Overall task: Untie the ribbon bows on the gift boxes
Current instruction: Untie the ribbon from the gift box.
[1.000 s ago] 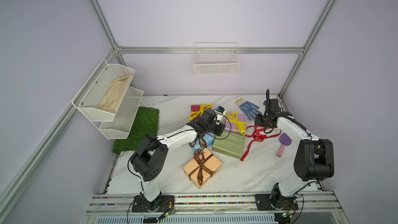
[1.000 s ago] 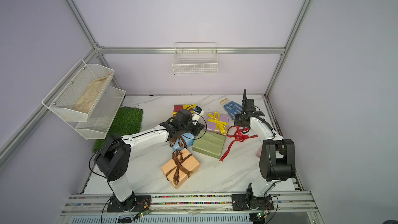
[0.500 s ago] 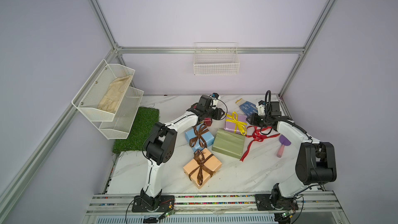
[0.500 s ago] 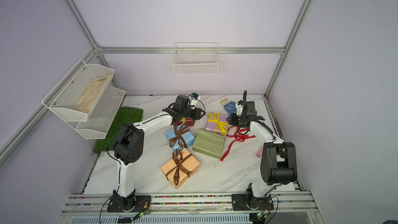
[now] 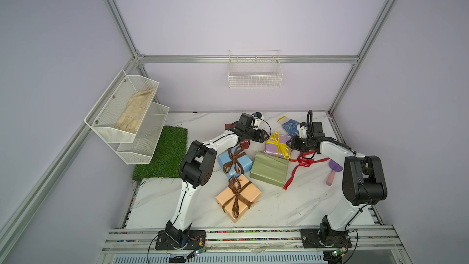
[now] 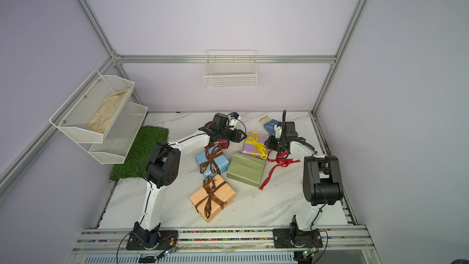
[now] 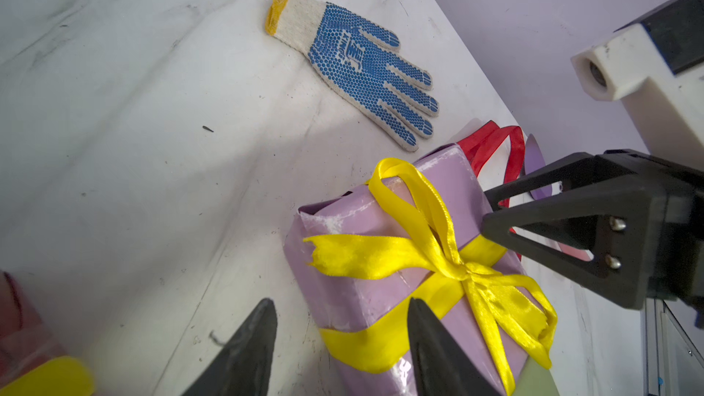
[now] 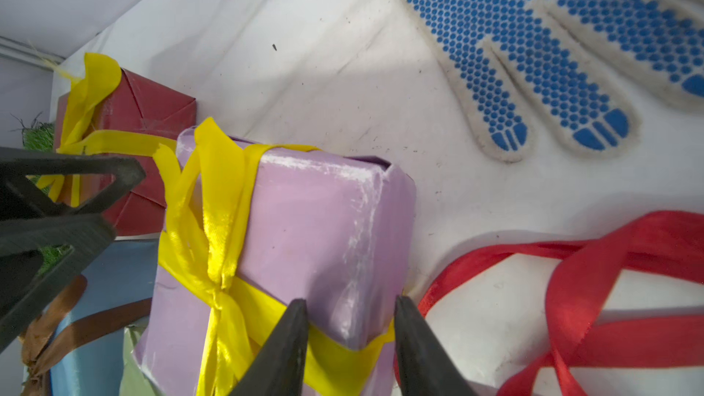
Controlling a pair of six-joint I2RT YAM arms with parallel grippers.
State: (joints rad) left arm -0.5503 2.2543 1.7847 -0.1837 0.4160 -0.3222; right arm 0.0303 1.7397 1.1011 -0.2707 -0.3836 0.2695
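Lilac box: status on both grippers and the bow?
Left gripper open at a corner of the lilac box. Right gripper astride its other end, grip unclear. Yellow bow still tied. Loose red ribbon beside, not blocking.

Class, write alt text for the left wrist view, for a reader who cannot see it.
A lilac gift box tied with a yellow ribbon bow sits on a white marble table, with the open left gripper before it and the right gripper beside it. A blue-dotted glove and a red ribbon lie beyond.

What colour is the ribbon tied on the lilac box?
Yellow; the ribbon shows best in the left wrist view.
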